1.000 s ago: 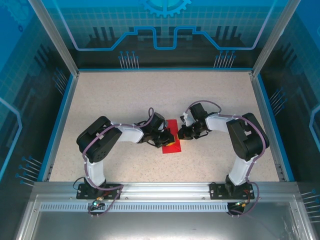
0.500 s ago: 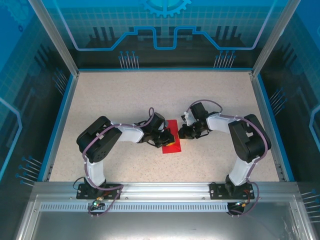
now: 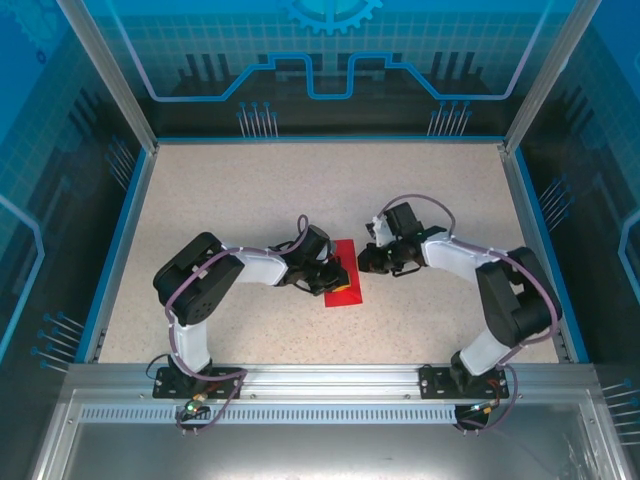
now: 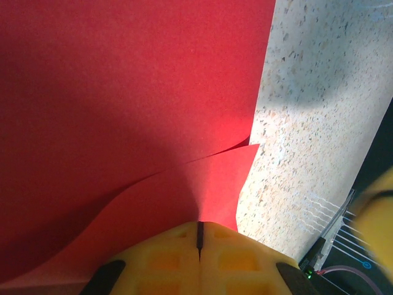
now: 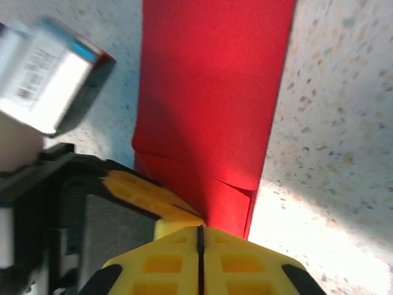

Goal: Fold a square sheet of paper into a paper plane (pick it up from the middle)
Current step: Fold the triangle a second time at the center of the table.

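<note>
The square sheet of paper (image 3: 341,257) is bright red and folded into a narrow strip, lying mid-table between both arms. In the left wrist view a loose upper layer of the paper (image 4: 123,92) rises into my left gripper (image 4: 199,230), whose yellow jaws are shut on it. From above, my left gripper (image 3: 346,283) sits over the strip's near end. My right gripper (image 3: 362,266) is at the strip's right edge. Its jaws are shut, and the right gripper (image 5: 199,230) is raised just off the paper (image 5: 209,92), beside the left gripper's fingers (image 5: 144,193).
The speckled table (image 3: 250,190) is fenced by blue-rimmed walls on the left, back and right. A metal rail (image 3: 320,385) carrying both arm bases runs along the front. The left arm's wrist block (image 5: 49,74) hangs close beside the right gripper.
The right arm's elbow has swung out to the right and its gripper has risen slightly. The left arm and the paper have stayed put.
</note>
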Robot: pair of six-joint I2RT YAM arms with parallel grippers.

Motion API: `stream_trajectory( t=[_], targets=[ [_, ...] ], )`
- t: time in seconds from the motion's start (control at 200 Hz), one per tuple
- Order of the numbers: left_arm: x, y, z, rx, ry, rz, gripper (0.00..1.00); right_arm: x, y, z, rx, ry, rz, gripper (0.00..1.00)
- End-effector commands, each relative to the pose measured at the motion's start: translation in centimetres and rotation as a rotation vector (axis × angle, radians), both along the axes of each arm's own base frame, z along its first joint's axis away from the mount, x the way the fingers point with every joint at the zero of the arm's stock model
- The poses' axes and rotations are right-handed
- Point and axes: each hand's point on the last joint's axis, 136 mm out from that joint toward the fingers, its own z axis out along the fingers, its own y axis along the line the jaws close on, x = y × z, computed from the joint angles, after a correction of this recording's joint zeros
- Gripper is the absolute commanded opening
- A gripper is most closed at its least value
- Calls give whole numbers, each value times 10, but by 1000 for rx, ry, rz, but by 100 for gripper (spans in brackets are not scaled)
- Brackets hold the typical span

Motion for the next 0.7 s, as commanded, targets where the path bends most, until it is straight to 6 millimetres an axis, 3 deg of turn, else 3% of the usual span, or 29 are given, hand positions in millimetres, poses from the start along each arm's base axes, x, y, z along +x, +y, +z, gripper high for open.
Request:
stream_trajectory(
  t=[0.0,0.255,0.46,0.47,0.59,0.695],
  targets=[
    [-31,36,-55,194,130,26,0,-7,12,-12,16,50,27,6],
    [-27,33,-47,182,115,20,0,-18,1,-48,-69,139,28,5],
    [-14,22,-23,147,28,-18,0,-34,-24,-82,-221,216,35,4],
    [-13,22,-22,144,20,-24,0,-27,-21,-79,-221,199,34,4],
    [-6,29,-13,135,-65,-25,2,-31,-34,-89,-300,223,35,4],
    [0,44,-21,126,-57,9,3,-33,-41,-95,-353,237,35,4]
  ],
)
